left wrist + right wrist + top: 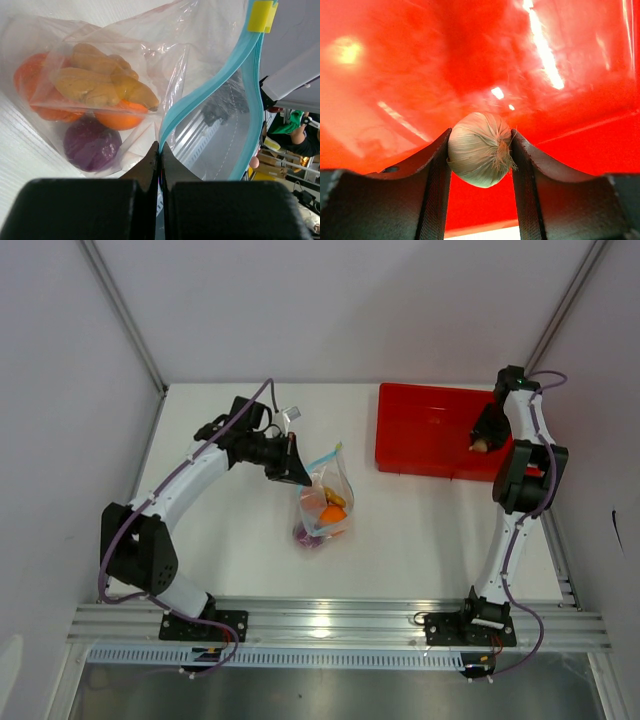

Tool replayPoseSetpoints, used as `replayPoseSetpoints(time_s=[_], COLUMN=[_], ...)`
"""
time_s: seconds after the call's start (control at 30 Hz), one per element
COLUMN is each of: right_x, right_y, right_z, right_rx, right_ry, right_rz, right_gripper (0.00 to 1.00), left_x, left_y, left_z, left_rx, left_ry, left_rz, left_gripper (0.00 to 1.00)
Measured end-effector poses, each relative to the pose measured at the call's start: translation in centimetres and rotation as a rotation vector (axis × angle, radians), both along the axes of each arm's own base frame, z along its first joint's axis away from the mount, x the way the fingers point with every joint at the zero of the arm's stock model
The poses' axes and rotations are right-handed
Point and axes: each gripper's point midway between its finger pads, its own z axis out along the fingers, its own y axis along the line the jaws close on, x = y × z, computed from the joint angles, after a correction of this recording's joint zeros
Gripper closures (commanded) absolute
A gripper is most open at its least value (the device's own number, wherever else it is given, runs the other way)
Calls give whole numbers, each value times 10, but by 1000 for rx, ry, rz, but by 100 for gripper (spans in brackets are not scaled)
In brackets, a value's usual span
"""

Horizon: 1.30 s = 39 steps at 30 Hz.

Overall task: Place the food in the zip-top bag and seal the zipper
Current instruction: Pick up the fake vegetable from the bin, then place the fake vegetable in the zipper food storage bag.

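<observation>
The clear zip-top bag (pixel 324 502) lies on the white table mid-left, its light blue zipper (pixel 324 456) at the far end. It holds orange pieces (pixel 120 119), yellow chunks (pixel 95 80) and a purple round piece (pixel 91 143). My left gripper (pixel 291 467) is shut on the bag's zipper edge (pixel 200 92); a yellow slider (pixel 262 15) sits at the strip's far end. My right gripper (pixel 482 443) is over the red tray and is shut on a small whitish garlic-like piece (pixel 479 149), held between both fingers.
The red tray (pixel 425 430) sits at the back right of the table, under the right gripper. Grey walls enclose the table at the back and sides. An aluminium rail (pixel 330 625) runs along the near edge.
</observation>
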Motion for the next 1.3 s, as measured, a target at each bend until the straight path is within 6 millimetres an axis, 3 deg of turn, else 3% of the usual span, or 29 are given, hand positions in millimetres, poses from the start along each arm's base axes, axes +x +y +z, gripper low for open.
replayPoseSetpoints(time_s=[0.17, 0.27, 0.43, 0.6, 0.83, 1.03, 1.3], right_x=[16, 19, 18, 2, -35, -94, -154], right_y=[23, 49, 93, 141, 224, 300, 370], right_z=[22, 42, 94, 143, 166, 181, 229], right_rx=[70, 113, 152, 183, 214, 280, 370], right_ry=[-78, -124, -231, -325, -349, -360, -497], right_rz=[25, 71, 164, 276, 490, 721, 1005], right_gripper=[68, 68, 68, 69, 68, 69, 67], left_x=[-1, -2, -4, -3, -3, 0, -1], left_y=[1, 3, 5, 5, 4, 5, 5], left_z=[-1, -4, -5, -6, -4, -1, -1], left_rx=[5, 26, 36, 43, 34, 47, 52], left_ry=[14, 28, 46, 62, 91, 89, 113], left_rz=[10, 19, 28, 53, 79, 89, 109], left_gripper=[99, 100, 99, 100, 99, 99, 99])
